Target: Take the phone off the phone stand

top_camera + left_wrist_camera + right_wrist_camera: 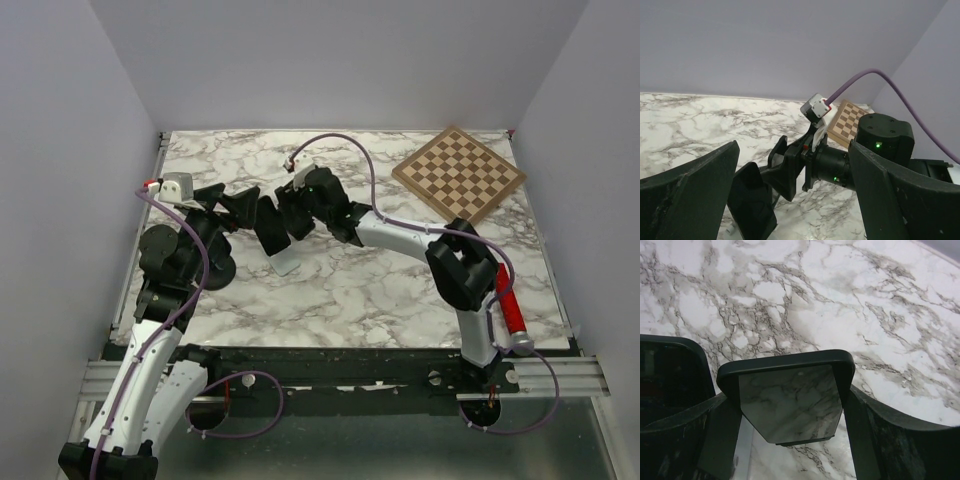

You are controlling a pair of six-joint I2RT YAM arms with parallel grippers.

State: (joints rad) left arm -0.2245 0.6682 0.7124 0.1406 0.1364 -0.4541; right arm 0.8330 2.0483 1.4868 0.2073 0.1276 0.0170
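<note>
The phone [790, 405] stands just left of centre in the top view, its lower end at the white phone stand [285, 263] on the marble table [380, 290]. The right gripper [788, 392] is clamped on its two side edges. The left gripper [792, 160] hangs just beside it at the left, jaws spread wide with nothing between them. A chessboard [459, 174] lies at the upper right.

Pale lilac walls [330, 60] around a marble-patterned table [340, 300] (grey-veined white)
</note>
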